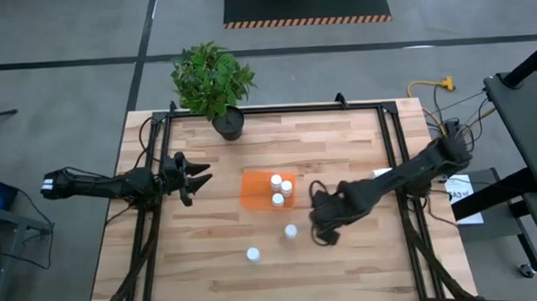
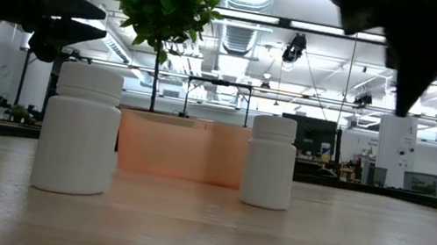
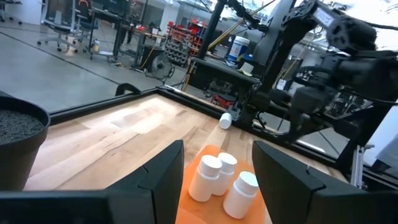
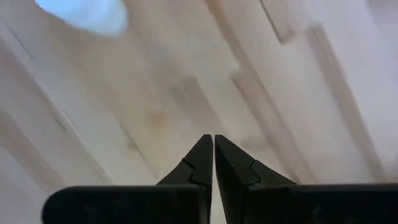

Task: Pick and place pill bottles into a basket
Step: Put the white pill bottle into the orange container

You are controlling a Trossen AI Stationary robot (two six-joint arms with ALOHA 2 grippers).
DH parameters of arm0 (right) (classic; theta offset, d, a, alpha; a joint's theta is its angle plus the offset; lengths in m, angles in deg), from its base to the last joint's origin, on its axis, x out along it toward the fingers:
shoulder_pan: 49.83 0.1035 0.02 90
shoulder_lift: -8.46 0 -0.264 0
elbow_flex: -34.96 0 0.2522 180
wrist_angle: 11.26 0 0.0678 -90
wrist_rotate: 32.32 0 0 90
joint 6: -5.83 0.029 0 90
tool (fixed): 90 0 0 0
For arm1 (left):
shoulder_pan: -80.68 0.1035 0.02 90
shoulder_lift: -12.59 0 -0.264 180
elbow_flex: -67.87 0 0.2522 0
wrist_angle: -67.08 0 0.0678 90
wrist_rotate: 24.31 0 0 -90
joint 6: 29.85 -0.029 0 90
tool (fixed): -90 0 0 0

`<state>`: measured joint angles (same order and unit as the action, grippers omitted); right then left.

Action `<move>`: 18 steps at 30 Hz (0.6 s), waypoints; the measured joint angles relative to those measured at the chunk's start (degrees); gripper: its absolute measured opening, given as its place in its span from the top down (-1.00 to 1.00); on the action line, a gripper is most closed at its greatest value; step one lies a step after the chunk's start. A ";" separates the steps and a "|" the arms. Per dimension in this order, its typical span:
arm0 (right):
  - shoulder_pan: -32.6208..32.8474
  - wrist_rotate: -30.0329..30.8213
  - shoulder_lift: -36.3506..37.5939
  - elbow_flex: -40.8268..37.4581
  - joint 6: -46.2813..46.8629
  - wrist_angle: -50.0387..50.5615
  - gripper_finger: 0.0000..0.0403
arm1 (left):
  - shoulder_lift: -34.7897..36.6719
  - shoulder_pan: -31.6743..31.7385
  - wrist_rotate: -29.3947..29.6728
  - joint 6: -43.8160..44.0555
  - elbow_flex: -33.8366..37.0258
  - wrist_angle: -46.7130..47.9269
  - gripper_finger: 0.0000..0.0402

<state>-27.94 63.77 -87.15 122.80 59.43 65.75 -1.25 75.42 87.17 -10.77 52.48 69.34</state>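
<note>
Three white pill bottles [image 1: 278,188] stand in the orange basket [image 1: 254,191] at mid-table. Two more stand on the wood nearer the front, one [image 1: 291,230] close to the basket and one [image 1: 253,254] left of it. A further bottle [image 3: 225,120] lies on its side toward the right edge. My right gripper [image 1: 325,235] hangs shut and empty, pointing down, just right of the nearer standing bottle [image 2: 271,162]. My left gripper [image 1: 197,179] waits open and level, left of the basket, with nothing between its fingers.
A black pot [image 1: 228,125] with a green plant stands at the table's far edge, left of centre. A black frame rail [image 1: 390,136] runs around the tabletop. Bare wood lies in front of the two loose bottles and between the basket and the pot.
</note>
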 joint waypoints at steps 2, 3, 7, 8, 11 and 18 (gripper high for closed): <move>0.02 -0.05 3.92 -4.05 -1.15 -0.01 0.96 | 0.00 -0.01 0.00 0.01 0.00 -0.01 0.14; 0.03 -0.08 5.86 -6.05 -1.50 -0.03 0.96 | 0.00 0.00 -0.02 0.01 0.00 -0.01 0.14; 0.40 -0.39 13.11 -13.24 -3.59 -0.11 0.96 | 0.00 -0.01 -0.01 0.01 0.00 -0.01 0.14; 0.48 -0.60 14.76 -14.97 -4.07 -0.08 0.96 | 0.00 -0.01 -0.01 0.01 0.00 -0.01 0.14; 0.52 -0.75 19.53 -18.73 -5.70 0.70 0.96 | 0.00 -0.01 -0.01 0.01 0.00 -0.01 0.14; 0.22 0.11 25.79 -21.52 -13.52 7.61 0.96 | 0.00 -0.01 -0.01 0.01 0.00 -0.01 0.14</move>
<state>-27.72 63.88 -61.36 101.28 45.91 73.36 -1.25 75.40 87.16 -10.75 52.48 69.33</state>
